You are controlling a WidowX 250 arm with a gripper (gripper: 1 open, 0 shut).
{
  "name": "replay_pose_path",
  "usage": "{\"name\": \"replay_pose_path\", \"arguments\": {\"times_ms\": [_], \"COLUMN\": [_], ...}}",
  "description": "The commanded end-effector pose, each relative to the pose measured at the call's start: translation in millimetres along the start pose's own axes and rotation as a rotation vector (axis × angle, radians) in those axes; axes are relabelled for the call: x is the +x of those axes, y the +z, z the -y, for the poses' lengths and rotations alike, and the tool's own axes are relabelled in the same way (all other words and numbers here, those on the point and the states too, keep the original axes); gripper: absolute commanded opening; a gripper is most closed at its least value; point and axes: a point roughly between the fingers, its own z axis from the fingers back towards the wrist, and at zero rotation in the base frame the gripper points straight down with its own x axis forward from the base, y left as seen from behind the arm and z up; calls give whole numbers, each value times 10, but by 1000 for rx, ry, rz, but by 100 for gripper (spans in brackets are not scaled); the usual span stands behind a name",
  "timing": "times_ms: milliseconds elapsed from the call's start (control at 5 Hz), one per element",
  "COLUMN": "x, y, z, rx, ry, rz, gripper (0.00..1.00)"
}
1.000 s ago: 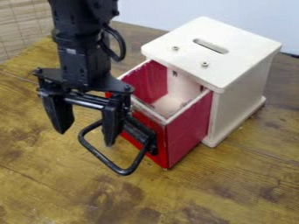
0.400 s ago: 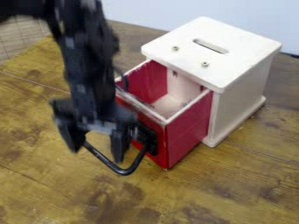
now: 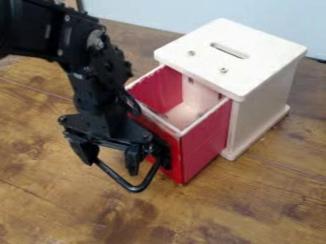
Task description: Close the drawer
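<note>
Red drawer (image 3: pixel 192 129) with pale inside and black handle (image 3: pixel 128 176), white cabinet (image 3: pixel 249 71), black gripper (image 3: pixel 112 152), brown wooden table (image 3: pixel 254 205).

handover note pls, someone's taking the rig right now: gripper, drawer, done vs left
Gripper: low at the black loop handle, fingers either side of its near bar; open or shut can't be told.
Drawer: pulled out of the white cabinet, pale inside showing.
Done: arm positioned at the drawer front.
Left: push the drawer fully in, then back off.

Pincer (image 3: pixel 112 155) jaws' spacing unclear
</note>
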Motion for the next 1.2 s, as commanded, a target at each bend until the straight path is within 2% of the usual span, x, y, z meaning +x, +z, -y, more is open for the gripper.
{"name": "replay_pose_path", "arguments": {"times_ms": [0,200,600,800,1000], "x": [-166,-153,-174,-108,-3], "y": [-342,-397,-593,-393,-236], "z": [-31,-141,-171,-177,-95], "rx": [32,54,104,125,122], "ry": [8,43,176,237,275], "rz": [-79,-82,-94,-101,-103], "gripper": [100,100,100,100,100]}}
